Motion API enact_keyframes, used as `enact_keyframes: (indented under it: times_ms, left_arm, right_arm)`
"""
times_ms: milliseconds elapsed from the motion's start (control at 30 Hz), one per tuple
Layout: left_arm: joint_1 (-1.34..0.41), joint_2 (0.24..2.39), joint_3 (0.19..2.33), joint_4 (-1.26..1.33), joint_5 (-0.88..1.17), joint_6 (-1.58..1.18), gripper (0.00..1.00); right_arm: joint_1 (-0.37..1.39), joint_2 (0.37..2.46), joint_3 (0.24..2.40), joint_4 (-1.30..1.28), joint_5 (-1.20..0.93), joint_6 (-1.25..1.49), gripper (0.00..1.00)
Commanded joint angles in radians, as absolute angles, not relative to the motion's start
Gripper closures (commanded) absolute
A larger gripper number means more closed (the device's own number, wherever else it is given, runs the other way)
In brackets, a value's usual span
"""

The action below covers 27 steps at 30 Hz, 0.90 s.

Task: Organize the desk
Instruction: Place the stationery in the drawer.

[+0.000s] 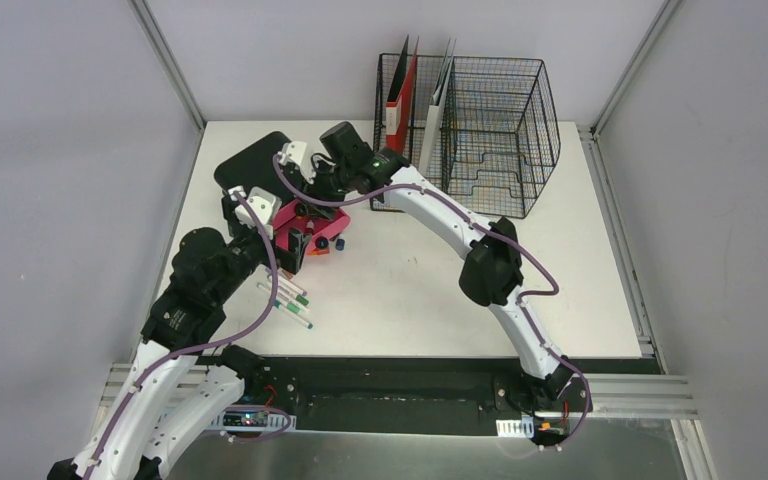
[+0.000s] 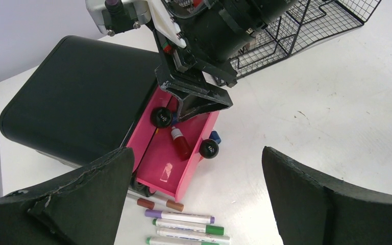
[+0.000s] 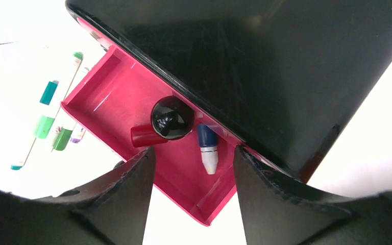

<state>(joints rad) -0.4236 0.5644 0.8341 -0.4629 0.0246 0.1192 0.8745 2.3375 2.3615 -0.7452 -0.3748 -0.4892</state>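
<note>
Both arms crowding the pink tray (image 2: pixel 164 171) against the black case (image 2: pixel 76 102)
Right jaws hanging parted, empty, over it; left jaws gaping wide, empty, above loose markers (image 2: pixel 184 218)

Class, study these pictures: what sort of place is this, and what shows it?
Probably a lab test cell staged as an office: a white desk with aluminium rails inside plain grey walls, carrying a wire-mesh rack, loose markers and a pink tray.
</note>
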Motion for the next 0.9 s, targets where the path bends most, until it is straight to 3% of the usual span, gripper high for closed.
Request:
enact_keyframes:
  times_ms: [0,300,867]
  left_arm:
    - [-0.413,0.557,0.825,-0.417,0.023,0.112,0.01]
    - [-0.41,0.568,0.827,-0.416,0.064,0.099,0.01]
    - [-0.405,0.685,0.846,-0.411,0.253,0.02,0.01]
  right_arm:
    - [0.876,2.289,2.371,-0.745,-0.397,-0.484,0.39]
    - [0.837,2.173,2.352,-0.978,-0.593,-0.512,0.34]
    - [0.694,1.684,1.689,-1.07,-0.75,-0.666,0.29]
